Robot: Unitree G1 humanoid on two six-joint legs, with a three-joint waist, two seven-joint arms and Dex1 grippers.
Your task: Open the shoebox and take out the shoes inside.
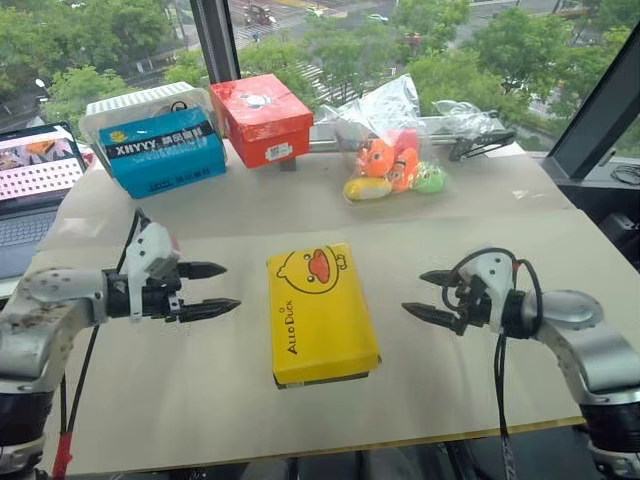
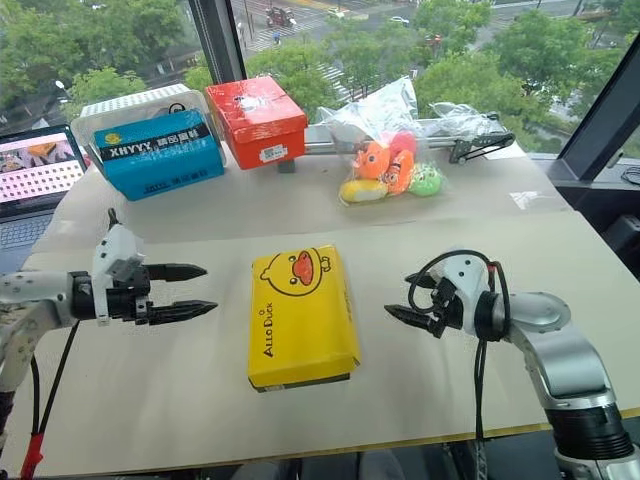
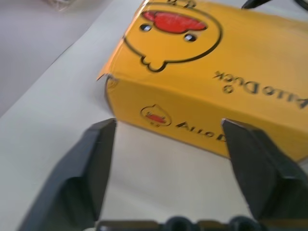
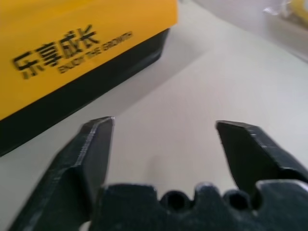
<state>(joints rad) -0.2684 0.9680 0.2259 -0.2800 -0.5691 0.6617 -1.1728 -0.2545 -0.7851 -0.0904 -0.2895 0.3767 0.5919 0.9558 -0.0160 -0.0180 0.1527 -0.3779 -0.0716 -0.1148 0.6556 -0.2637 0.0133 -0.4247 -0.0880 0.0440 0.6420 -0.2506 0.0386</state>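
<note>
The shoebox [image 1: 318, 313] lies shut in the middle of the table, its yellow lid with the duck face up and a black base under it. The shoes are hidden inside. My left gripper [image 1: 218, 290] hovers to the box's left, open, fingers pointing at its side with a gap between. To the right of the box, my right gripper [image 1: 427, 296] is open as well and points at it from a short distance. The left wrist view has the box's yellow side [image 3: 202, 82] just beyond the spread fingers; the right wrist view has its yellow and black side [image 4: 72, 62].
At the back of the table stand a blue box [image 1: 163, 150] with a white basket behind it, a red box [image 1: 262, 118], and a clear bag of plush toys [image 1: 392, 160]. A laptop [image 1: 30, 185] sits at the far left. The table's front edge [image 1: 330, 447] runs close below the box.
</note>
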